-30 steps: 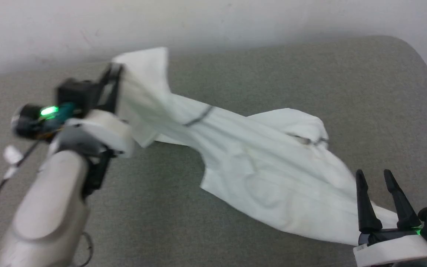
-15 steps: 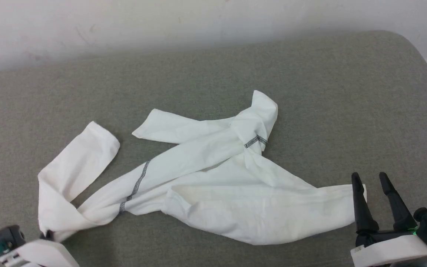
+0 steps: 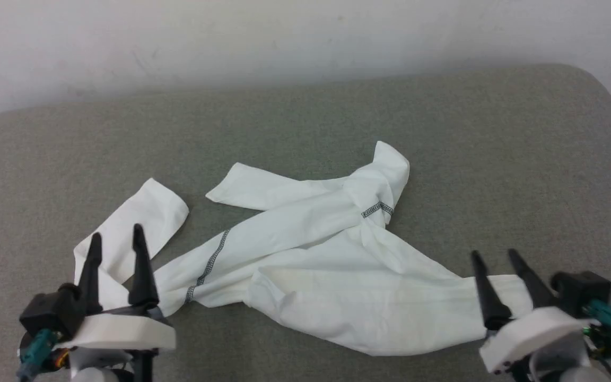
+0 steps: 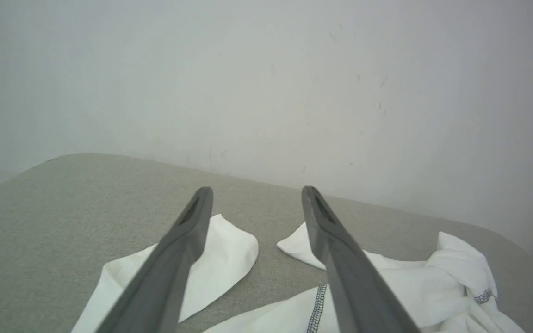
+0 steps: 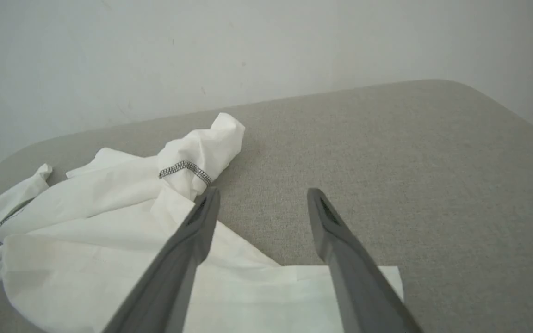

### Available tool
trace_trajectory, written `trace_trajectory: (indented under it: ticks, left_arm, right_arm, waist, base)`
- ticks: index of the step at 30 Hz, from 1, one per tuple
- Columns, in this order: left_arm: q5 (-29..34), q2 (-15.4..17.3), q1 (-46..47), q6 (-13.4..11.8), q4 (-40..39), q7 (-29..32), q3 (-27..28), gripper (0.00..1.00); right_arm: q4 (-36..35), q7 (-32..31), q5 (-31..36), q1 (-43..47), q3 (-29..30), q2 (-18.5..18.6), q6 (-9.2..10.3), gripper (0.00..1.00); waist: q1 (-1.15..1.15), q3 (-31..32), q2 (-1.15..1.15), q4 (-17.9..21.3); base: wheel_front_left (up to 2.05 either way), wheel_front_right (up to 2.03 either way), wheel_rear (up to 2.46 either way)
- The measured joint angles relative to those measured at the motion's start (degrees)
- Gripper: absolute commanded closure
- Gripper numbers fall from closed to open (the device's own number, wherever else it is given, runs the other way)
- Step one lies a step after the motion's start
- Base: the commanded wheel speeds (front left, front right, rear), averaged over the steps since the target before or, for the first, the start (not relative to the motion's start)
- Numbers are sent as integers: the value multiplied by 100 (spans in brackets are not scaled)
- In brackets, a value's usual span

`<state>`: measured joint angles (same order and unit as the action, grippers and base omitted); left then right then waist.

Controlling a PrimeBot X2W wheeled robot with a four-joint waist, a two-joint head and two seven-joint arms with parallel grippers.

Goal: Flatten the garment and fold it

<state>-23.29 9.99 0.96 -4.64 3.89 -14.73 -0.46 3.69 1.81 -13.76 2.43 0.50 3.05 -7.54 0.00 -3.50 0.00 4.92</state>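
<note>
head view gives you the garment crumpled and twisted across the middle of the grey tabletop, sleeves crossed. your left gripper sits spread over the left sleeve end and your right gripper spread over the right-hand edge, neither pinching anything. the thin cloth lies layered, so a pinch may catch two plies and pull the twist tighter instead of opening it.

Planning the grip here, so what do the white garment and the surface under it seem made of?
Garment: thin soft cloth, matte; it lies in limp wrinkles, with grey zigzag stitching. Surface: grey-green matte fabric covering, seemingly; a fine flecked weave shows.
</note>
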Motion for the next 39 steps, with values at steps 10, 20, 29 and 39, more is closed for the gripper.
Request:
trace_trajectory:
  ticks: [10, 20, 29, 39]
  left_arm:
    - [790, -622, -155, 569, -415, 0, 103, 0]
    - [913, -686, -71, 668, -279, 1, 36, 0]
    - [892, -695, -81, 641, -188, 0, -10, 0]
    - [892, -704, -268, 628, -100, 0, 21, 0]
  right_arm:
    - [1815, -1878, -615, -1453, -772, 492, 0, 0]
    - [3882, -2702, -748, -2694, -1249, 770, -7, 0]
    - [3557, -1652, -1174, -2531, -1445, 916, -7, 100]
    - [844, -1746, -552, 169, 506, 753, -7, 100]
  waist:
    - [0, -39, 0, -272]
    - [0, -270, 0, -516]
    - [1, -221, 0, -417]
    - [0, 146, 0, -211]
  base:
    - [0, 0, 0]
    - [0, 0, 0]
    - [0, 0, 0]
    - [0, 0, 0]
